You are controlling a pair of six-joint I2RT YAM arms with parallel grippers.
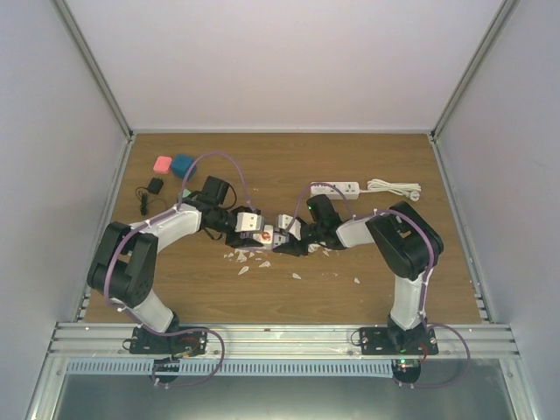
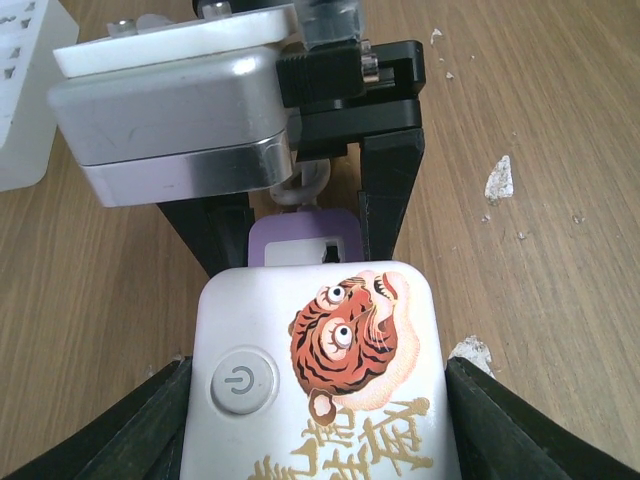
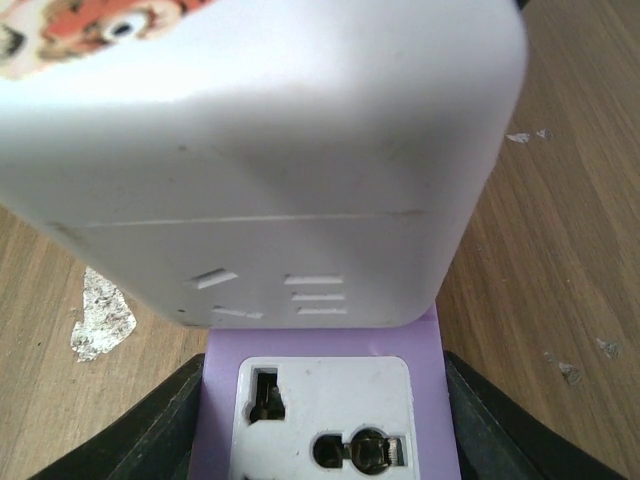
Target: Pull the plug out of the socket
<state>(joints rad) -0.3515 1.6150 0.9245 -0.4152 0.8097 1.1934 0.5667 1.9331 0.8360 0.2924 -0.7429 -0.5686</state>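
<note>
Pulling at an angle is judged the main risk: the plug's hidden pins could be bound or bent. The white plug is clamped by its sides in the left gripper (image 2: 318,400), and the purple socket (image 2: 300,243), seated against the plug's far end, is clamped in the right gripper (image 3: 322,430). Either one could be lost from a light grip.

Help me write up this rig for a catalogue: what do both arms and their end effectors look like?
The left arm and right arm match: black joint housings, white link shells, a lilac cable looped along each, black base plates. The left end effector and right end effector have black, wedge-shaped fingers.
</note>
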